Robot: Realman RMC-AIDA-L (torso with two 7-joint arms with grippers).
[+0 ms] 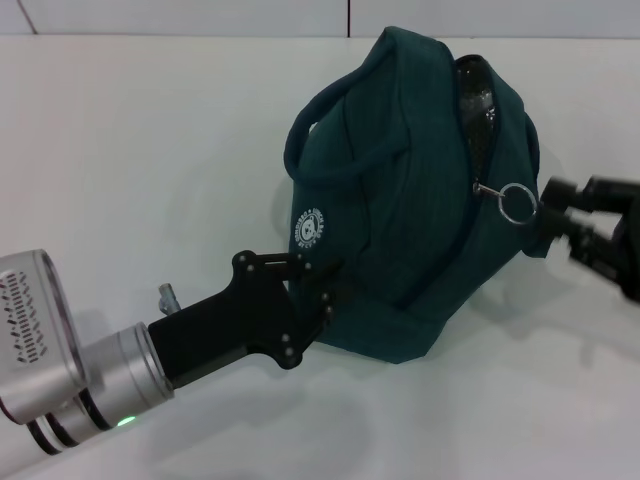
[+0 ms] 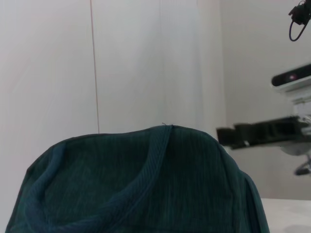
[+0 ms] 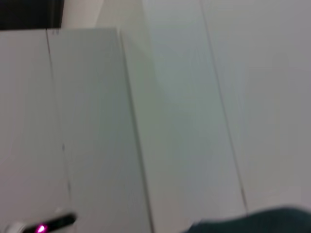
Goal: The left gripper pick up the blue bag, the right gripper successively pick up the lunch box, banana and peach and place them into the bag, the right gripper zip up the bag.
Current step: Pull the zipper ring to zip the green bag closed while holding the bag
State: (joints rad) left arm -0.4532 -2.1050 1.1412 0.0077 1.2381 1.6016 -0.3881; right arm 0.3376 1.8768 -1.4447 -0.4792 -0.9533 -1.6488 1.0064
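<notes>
While the blue bag (image 1: 400, 200) is sagging softly on the counter (image 1: 150, 150), I'm pinching its lower corner with the left tool (image 1: 322, 290) and bringing the right tool (image 1: 552, 205), which is slightly open, though whether its spread is changing I cannot tell, beside the bag's ring pull (image 1: 518, 203), the firmest hold.

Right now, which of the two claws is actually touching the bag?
The left end effector, with the silver wrist and green light, presses into the blue bag. The black-wristed right end effector sits beside the ring pull.
</notes>
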